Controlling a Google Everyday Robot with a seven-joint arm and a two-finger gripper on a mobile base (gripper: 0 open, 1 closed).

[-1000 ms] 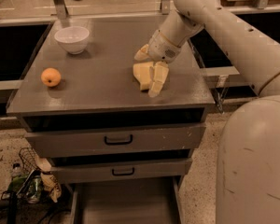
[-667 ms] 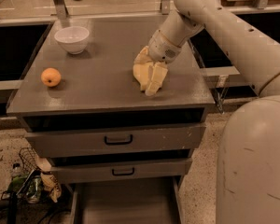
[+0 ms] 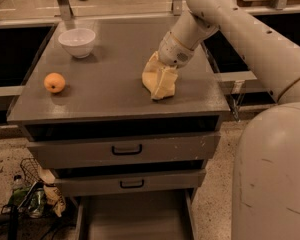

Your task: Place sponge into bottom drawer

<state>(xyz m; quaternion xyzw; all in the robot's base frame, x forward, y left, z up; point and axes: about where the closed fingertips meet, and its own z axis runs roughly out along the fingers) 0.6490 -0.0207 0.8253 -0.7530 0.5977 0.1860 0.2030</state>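
- The claw (image 3: 163, 75) is down on the sponge (image 3: 157, 87), at the right side of the tabletop (image 3: 115, 91). I cannot tell whether it is gripping the foam or only pressing against it.
- The sponge sits tilted and bunched up under the wrist, and its lower edge seems to touch the tabletop.
- The bottom drawer (image 3: 135, 219) is pulled out, well below and forward of the sponge, beneath two shut drawers (image 3: 125, 151).
- Risk: soft foam gives under pressure. A shallow or off-centre hold could let it spring free on the lift and fall back onto the tabletop.
- Risk: the route runs over the front edge and far down. If released early, the sponge could strike the shut drawers' fronts or land on the floor beside the tray.
- Risk: reaching that low, the arm could knock the tabletop's edge or a black handle (image 3: 127, 149).
- The orange fruit (image 3: 54, 82) and white bowl (image 3: 77, 42) lie well apart, so they are unlikely to be disturbed.
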